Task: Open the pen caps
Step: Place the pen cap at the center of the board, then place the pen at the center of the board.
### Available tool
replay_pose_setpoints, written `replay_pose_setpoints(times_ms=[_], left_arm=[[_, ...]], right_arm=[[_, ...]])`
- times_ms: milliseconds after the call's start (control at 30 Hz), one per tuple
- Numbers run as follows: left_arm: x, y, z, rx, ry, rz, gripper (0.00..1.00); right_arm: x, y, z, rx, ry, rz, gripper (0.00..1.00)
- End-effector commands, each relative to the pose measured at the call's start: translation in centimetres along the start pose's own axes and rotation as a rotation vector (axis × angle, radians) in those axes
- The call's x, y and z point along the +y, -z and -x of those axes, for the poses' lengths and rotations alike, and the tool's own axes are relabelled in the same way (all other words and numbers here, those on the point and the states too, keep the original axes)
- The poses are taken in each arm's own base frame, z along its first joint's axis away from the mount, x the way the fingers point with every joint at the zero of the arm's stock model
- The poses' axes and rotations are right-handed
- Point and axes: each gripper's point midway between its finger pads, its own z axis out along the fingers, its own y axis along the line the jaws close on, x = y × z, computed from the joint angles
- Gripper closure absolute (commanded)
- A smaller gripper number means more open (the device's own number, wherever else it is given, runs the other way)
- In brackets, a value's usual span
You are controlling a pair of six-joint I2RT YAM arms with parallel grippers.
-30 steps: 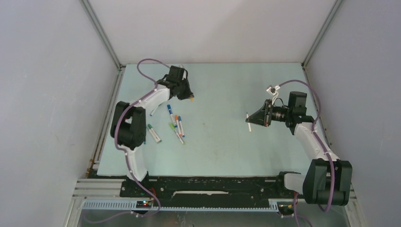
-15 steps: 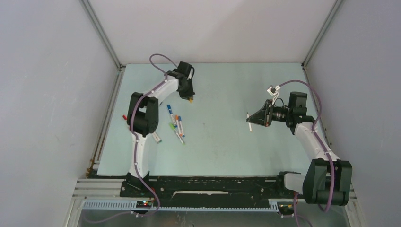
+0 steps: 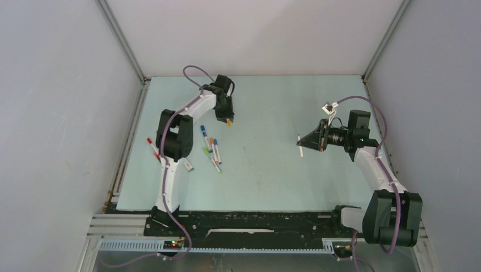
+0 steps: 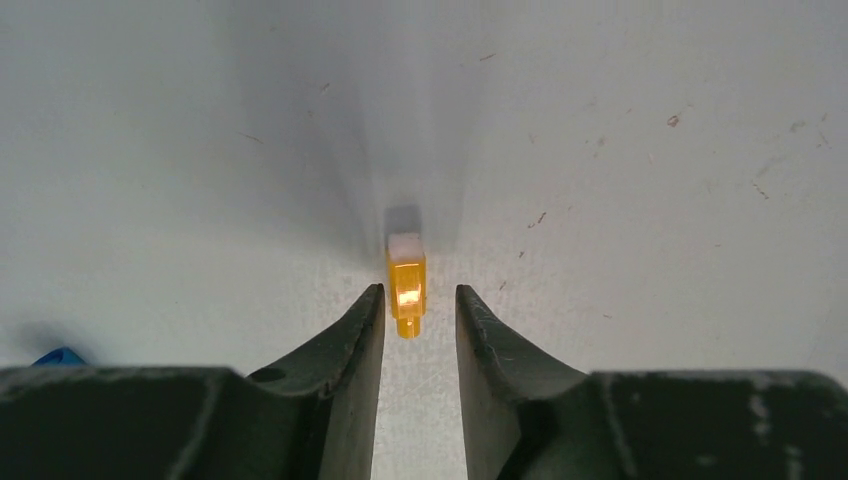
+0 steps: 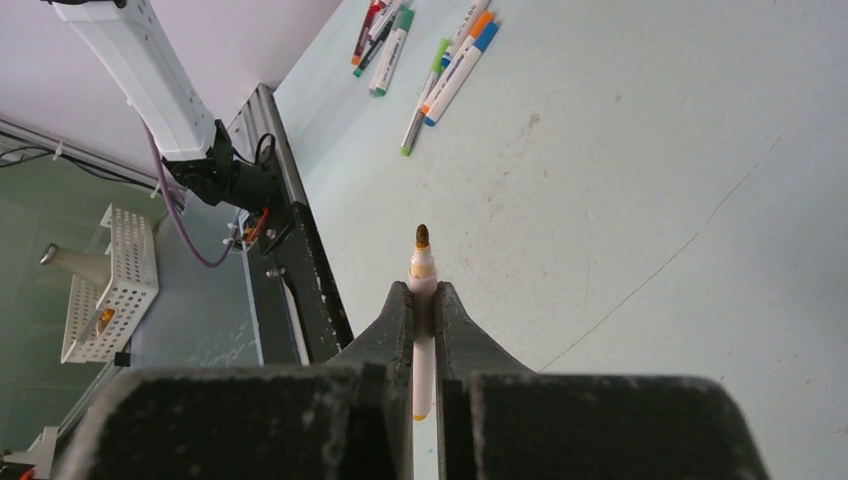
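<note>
One yellow cap [image 4: 406, 285], one uncapped pen [image 5: 421, 268], at least eight capped pens [image 3: 203, 131]

A short orange-yellow pen cap [image 4: 406, 285], pale at its far end, sits loose between the left end effector's [image 4: 420, 292] parted fingers; blue, orange and green caps [image 5: 487, 36] sit on clustered pens [image 5: 452, 82]

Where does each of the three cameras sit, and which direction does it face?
Top external: high behind the bases, looking down on the table; left arm and right arm show.
Left wrist: looks down past the left tool at a yellow cap.
Right wrist: looks across the table toward the left arm; right tool clamps an uncapped pen.
Shared: top and right wrist both show the loose pens.
</note>
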Motion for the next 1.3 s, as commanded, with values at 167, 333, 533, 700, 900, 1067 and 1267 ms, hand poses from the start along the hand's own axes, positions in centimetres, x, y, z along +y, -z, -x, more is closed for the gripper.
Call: replay_pose_setpoints(times_ms=[167,333,533,700,900,1067,1267], left_arm=[[-1.9,8.3,4.5,-0.215,-0.035,-0.080,0.60],[-2.5,17.7,4.3,-0.434,-0.064,-0.199,0.54],[0.3,26.4,0.8,-0.648,-0.086,-0.230,0.36],[4.7,28.4,-3.2,-0.720,-0.034,-0.208,0.08],[8.9,27.6,-7.1,-0.724,-0.085,-0.108,0.06],[9.8,27.3,-7.3,-0.717,-0.104,-0.062,0.06],[10.4,26.1,-7.4,-0.674,-0.099,-0.038,0.06]], right_arm=[[-0.5,0.4,1.1,-0.007,0.097,-0.047,1.00],[-2.4,0.4,1.1,0.041,0.145,-0.195,1.00],[-4.9,-0.8,2.6,0.114,0.165,-0.386,1.00],[-8.2,-3.3,4.4,0.148,0.093,-0.581,1.00],[-10.9,-7.8,6.4,0.153,-0.088,-0.647,1.00],[-13.5,-10.4,6.1,0.223,-0.149,-0.701,1.00],[-15.6,-12.6,4.5,0.290,-0.174,-0.760,1.00]])
